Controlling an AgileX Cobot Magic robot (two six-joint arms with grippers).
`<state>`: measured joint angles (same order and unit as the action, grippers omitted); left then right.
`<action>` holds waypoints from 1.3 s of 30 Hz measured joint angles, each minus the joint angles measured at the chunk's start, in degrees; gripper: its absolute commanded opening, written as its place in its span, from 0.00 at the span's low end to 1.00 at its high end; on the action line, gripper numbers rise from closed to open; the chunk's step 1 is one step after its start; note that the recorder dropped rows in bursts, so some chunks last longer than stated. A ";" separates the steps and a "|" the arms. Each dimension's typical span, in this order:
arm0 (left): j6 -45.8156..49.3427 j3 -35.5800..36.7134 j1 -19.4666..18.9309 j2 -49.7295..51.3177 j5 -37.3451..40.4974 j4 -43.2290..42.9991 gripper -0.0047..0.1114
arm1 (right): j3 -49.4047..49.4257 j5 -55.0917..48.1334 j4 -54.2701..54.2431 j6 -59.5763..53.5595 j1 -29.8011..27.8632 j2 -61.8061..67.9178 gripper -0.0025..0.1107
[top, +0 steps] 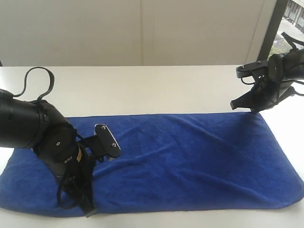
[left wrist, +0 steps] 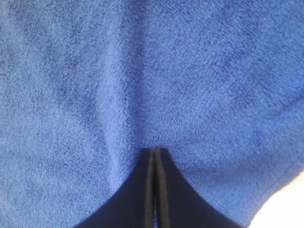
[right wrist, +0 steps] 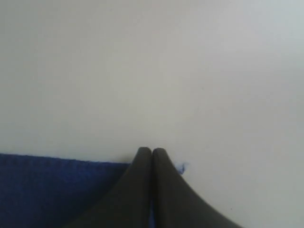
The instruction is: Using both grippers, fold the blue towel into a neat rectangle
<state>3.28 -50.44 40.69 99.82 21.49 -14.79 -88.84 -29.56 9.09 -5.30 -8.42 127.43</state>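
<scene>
The blue towel (top: 190, 161) lies spread as a long rectangle on the white table (top: 156, 88). My left gripper (top: 89, 211) points down at the towel's near edge toward its left end. In the left wrist view the left gripper (left wrist: 155, 150) is shut with its tips sunk into the blue towel (left wrist: 190, 71), and a crease runs away from them. My right gripper (top: 254, 110) is at the towel's far right corner. In the right wrist view the right gripper (right wrist: 152, 151) is shut on the edge of the blue towel (right wrist: 47, 190), with blue showing between the fingers.
Bare white table (right wrist: 166, 71) stretches beyond the towel's far edge up to a pale wall (top: 142, 33). A dark window frame (top: 268, 33) stands at the back right. The left arm's bulk (top: 33, 126) and its cable loop hang over the towel's left end.
</scene>
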 measured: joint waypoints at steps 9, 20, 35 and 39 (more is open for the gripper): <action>-1.50 0.97 0.00 -1.47 -3.20 0.97 0.04 | 0.00 -0.79 -0.32 -0.15 0.00 -2.03 0.02; -6.67 1.31 -1.65 -16.13 1.99 1.51 0.04 | 0.13 -7.88 -6.12 -3.30 1.20 -16.03 0.02; -12.81 20.32 -26.90 -31.62 -6.11 15.66 0.04 | 11.81 -12.35 -34.36 -29.22 30.73 -23.33 0.02; -5.18 23.43 -27.74 -37.22 -15.24 31.86 0.04 | 12.80 -10.98 -34.57 -29.72 37.43 -22.99 0.02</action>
<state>-1.90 -27.01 12.95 62.60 6.25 17.07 -76.04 -40.55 -25.48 -35.02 29.01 104.44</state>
